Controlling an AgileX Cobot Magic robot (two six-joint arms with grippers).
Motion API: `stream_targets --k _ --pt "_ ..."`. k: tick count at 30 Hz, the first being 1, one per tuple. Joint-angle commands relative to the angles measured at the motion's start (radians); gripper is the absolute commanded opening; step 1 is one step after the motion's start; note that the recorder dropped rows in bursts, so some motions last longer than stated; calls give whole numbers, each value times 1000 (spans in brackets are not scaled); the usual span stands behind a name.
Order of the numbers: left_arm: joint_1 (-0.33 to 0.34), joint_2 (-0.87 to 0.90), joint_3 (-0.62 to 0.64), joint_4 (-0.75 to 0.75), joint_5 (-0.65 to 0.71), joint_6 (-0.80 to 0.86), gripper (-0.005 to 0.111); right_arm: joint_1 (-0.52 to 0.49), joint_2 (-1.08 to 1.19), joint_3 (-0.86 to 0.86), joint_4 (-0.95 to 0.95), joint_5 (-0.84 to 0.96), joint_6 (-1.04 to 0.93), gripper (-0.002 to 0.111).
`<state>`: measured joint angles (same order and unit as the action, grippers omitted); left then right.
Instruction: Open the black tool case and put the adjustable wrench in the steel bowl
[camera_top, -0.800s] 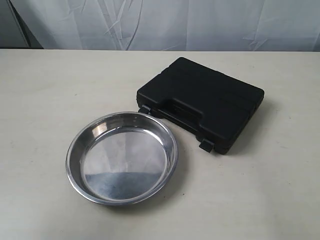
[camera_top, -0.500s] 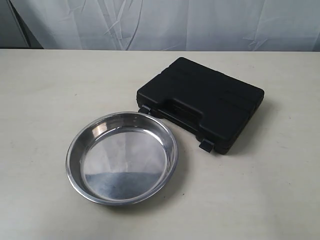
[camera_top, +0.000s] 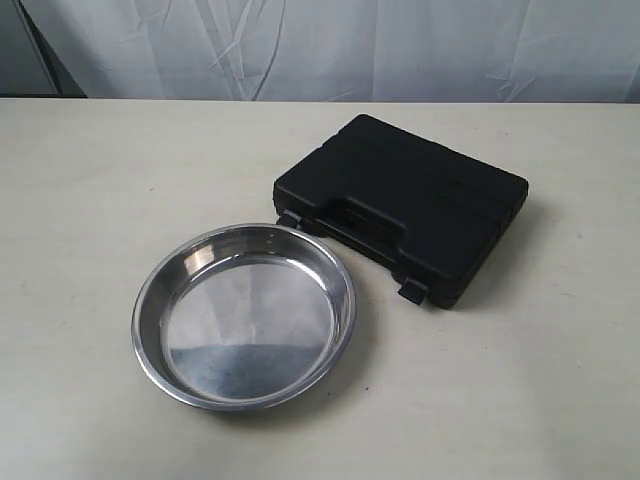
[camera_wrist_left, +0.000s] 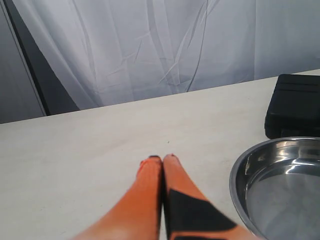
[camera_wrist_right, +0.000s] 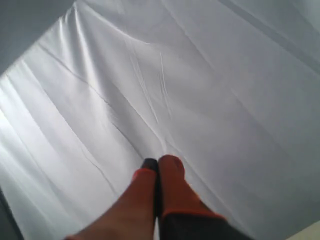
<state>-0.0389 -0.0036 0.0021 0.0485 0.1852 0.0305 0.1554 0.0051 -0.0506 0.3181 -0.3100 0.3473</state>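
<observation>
On a pale matte tabletop (camera_top: 80, 200), a rectangular tool case (camera_top: 420, 190) of matte black plastic lies flat and closed, turned at an angle, right of centre in the exterior view. Its moulded handle (camera_top: 352, 222) faces a wide, shallow, round steel bowl (camera_top: 345, 290) of polished metal, which is empty and sits just beside the case. One small latch (camera_top: 289, 217) sits very near the bowl's rolled rim; whether they touch cannot be told. The second latch (camera_top: 411, 291) is at the case's nearest corner.

The small adjustable wrench is not visible and is presumably inside the closed case.

Neither arm appears in the exterior view. The left gripper (camera_wrist_left: 162, 159) hangs low over bare table with its orange fingers pressed together and nothing between them; the bowl and case are off to one side. The right gripper (camera_wrist_right: 158, 162) is likewise closed and empty, and points at a white fabric curtain (camera_wrist_right: 200, 75).

The case looks hard and rigid, and probably heavy with tools. It may slide on the smooth table unless braced. The best holds are likely the latch tabs, then the lid's front edge by the handle. The wrench should be stiff, dense and smooth, and is best pinched across its slim handle. The bowl is light and slick and may skid if something is dropped into it.
</observation>
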Motion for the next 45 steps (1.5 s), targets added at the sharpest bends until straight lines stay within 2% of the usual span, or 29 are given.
stream_targets --k 1,4,7,10,16,20,22,24,28,31,33,36,39,41,43,45 --pt "-4 4 -2 -2 -5 -1 0 -5 -5 3 68 -48 225 0" --pt "-4 4 -2 -2 -5 -1 0 -5 -5 3 66 -106 301 0" --pt "-4 4 -2 -2 -5 -1 0 -5 -5 -1 41 -221 301 0" --pt "-4 4 -2 -2 -5 -1 0 -5 36 -51 -16 -240 247 0" --pt "-4 4 -2 -2 -5 -1 0 -5 269 -219 -208 -234 183 0" --pt "-4 4 -2 -2 -5 -1 0 -5 539 -369 -367 -204 183 0" --pt "-4 4 -2 -2 -5 -1 0 -3 684 -463 -428 -61 232 0" --pt "-4 4 -2 -2 -5 -1 0 -3 866 -603 -491 154 295 0" --pt "-4 4 -2 -2 -5 -1 0 19 1248 -897 -528 563 252 0" --pt "-4 4 -2 -2 -5 -1 0 57 1546 -1158 -455 847 35 0" --pt "-4 4 -2 -2 -5 -1 0 77 1711 -1323 -318 998 -190 0" --pt "-4 4 -2 -2 -5 -1 0 109 1934 -1579 -12 1216 -556 0" --pt "-4 4 -2 -2 -5 -1 0 150 2069 -1747 172 1428 -733 0" --pt "-4 4 -2 -2 -5 -1 0 185 2118 -1811 131 1531 -702 0" --pt "-4 4 -2 -2 -5 -1 0 211 2135 -1823 -1 1531 -579 0" --pt "-4 4 -2 -2 -5 -1 0 237 2114 -1786 -231 1531 -383 0"
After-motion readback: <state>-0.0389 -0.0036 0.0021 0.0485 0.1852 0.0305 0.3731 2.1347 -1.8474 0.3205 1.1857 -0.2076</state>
